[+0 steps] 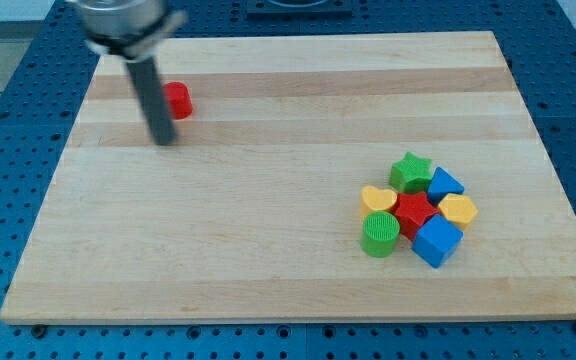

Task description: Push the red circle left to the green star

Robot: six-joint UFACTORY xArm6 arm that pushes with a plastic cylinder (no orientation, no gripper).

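**Red circle far from the green star, push barely begun**

In the upper left of the frame, my tip [165,141] rests on the wooden board [268,250], with the dark rod rising up out of the top edge. There is no gripper here, so nothing opens, closes or holds; the tip can only shove. Just to the view's right of the rod, and partly hidden behind it, sits the red circle [177,101], touching or very nearly touching the rod's side.

The middle of the board holds nothing. Toward the lower right lies a tight cluster: a green cylinder [379,235] at its lower left, a yellow heart [377,199] above that, the green star [410,171] at the top, a red star [414,211] in the centre, a blue cube [437,241] below, a blue triangle [445,182] and a yellow block [458,209] on the right.

The circle and the green star stand well apart, so I judge nearly all of the travel remains to be done.
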